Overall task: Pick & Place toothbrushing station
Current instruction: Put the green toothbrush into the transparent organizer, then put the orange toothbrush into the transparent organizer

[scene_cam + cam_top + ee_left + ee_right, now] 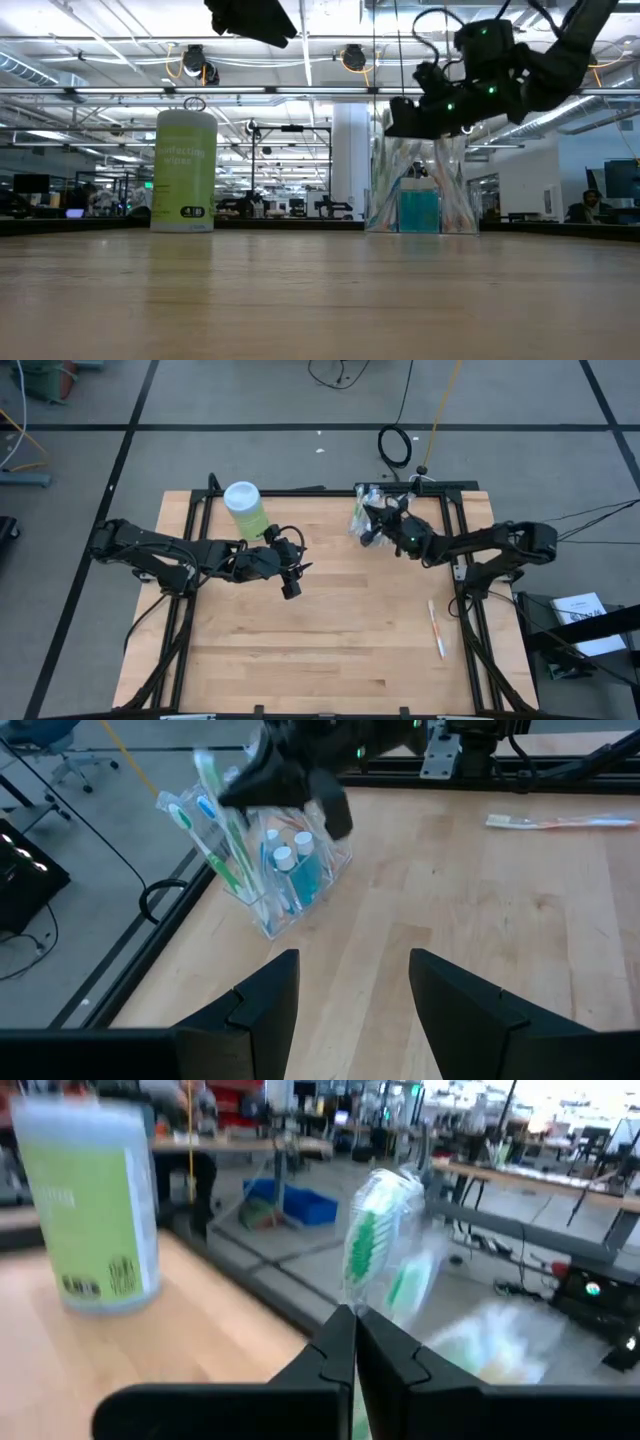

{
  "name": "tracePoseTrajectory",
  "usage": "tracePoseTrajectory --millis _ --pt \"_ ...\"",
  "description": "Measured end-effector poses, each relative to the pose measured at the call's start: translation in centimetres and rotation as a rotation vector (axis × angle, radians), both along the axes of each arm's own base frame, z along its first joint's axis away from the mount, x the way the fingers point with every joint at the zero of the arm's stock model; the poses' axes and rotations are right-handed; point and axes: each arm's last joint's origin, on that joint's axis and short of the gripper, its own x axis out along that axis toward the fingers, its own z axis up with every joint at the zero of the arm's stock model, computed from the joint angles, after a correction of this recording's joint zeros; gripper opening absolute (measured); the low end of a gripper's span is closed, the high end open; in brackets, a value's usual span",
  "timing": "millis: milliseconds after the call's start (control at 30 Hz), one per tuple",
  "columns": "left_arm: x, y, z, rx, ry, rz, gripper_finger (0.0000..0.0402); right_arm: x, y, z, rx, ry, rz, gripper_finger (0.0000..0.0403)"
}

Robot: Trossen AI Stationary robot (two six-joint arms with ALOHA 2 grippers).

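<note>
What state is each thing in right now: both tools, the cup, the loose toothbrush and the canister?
Left tool: open, empty, raised over the table's middle.
Right tool: shut on a wrapped toothbrush, above the cup.
Cup: upright at the table's far edge, holding toothbrushes and small bottles of blue liquid.
Loose toothbrush: flat on the table, near the right side.
Canister: upright, lid on.
</note>
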Motion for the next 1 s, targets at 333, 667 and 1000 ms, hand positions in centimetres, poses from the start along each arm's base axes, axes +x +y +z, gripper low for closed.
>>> tracePoseTrajectory --millis 333,667,1000 --pt "0.0 0.0 0.0 0.001 0.005 0.0 0.0196 0.9 0.5 -2.5 -0.019 0.172 0.035 0.0" --pt "0.0 0.0 -0.1 0.002 0.008 0.0 0.0196 0.9 0.5 -2.6 0.03 0.125 0.005 0.0057" --pt "-0.4 0.1 -0.5 0.01 0.067 0.0 0.0196 0.2 3.5 1.3 -0.042 0.045 0.106 0.0134"
